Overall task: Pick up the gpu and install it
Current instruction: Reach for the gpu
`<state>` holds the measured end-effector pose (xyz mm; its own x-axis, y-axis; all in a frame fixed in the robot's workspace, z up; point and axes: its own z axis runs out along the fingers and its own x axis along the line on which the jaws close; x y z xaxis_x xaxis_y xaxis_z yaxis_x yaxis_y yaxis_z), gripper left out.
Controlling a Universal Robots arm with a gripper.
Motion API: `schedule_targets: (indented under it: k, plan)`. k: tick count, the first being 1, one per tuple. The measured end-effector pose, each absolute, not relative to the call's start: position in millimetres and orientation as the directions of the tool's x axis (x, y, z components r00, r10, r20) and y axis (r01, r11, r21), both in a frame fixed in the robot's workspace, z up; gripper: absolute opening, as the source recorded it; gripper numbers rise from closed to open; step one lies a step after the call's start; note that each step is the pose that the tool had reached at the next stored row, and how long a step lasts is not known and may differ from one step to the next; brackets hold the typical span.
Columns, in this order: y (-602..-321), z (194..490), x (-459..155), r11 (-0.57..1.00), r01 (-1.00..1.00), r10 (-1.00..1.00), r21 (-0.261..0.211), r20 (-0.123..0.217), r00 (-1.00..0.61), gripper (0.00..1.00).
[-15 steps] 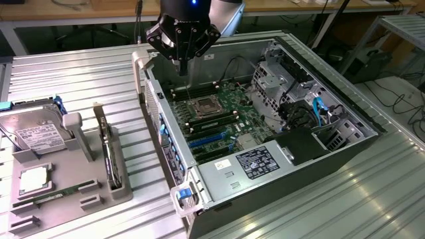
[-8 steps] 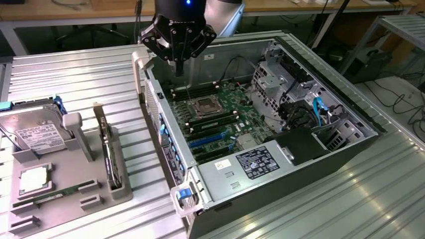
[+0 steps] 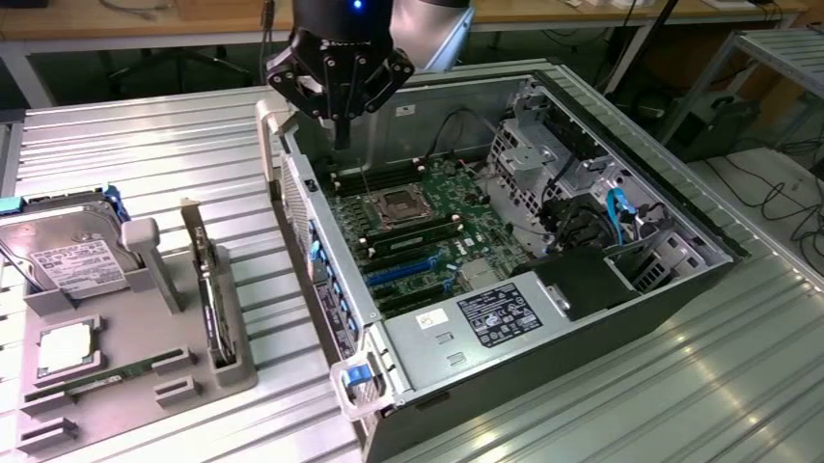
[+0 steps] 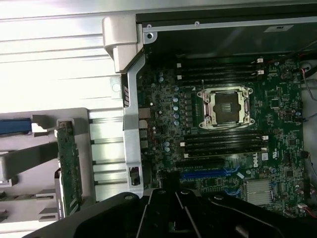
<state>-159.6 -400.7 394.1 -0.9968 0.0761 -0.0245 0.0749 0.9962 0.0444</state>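
Tool [image 3: 342, 137] hangs over the open case's [image 3: 696, 289] back corner, fingers pressed together, pinching nothing. The gpu [image 3: 204, 280] stands on edge in the grey holder [image 3: 129, 371] on the tabletop [image 3: 154, 145], at 8 o'clock from the tool. A good pick, I'd judge: spread wide, straddle the thin top edge squarely, and lift straight up.

We take the exterior view from high up and off to one side, looking down at a slant across the table [image 3: 142, 145], far enough back to hold the whole open computer case [image 3: 670, 289] and the grey tray [image 3: 142, 338] beside it. Our wrist view rides above the claw [image 3: 343, 141], faces straight down and sits much nearer the motherboard [image 4: 282, 124]. Both views share the CPU socket [image 3: 393, 205] [image 4: 225, 105], the case wall nearest the tray and the tray's near edge.
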Motion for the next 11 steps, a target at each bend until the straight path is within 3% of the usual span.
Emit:
schedule_targets:
  k: [11]
  plan:
    - [-401.0, 394.1, -165.9, 0.996, 0.075, 0.076, 0.044, -0.024, -0.997, 0.11]
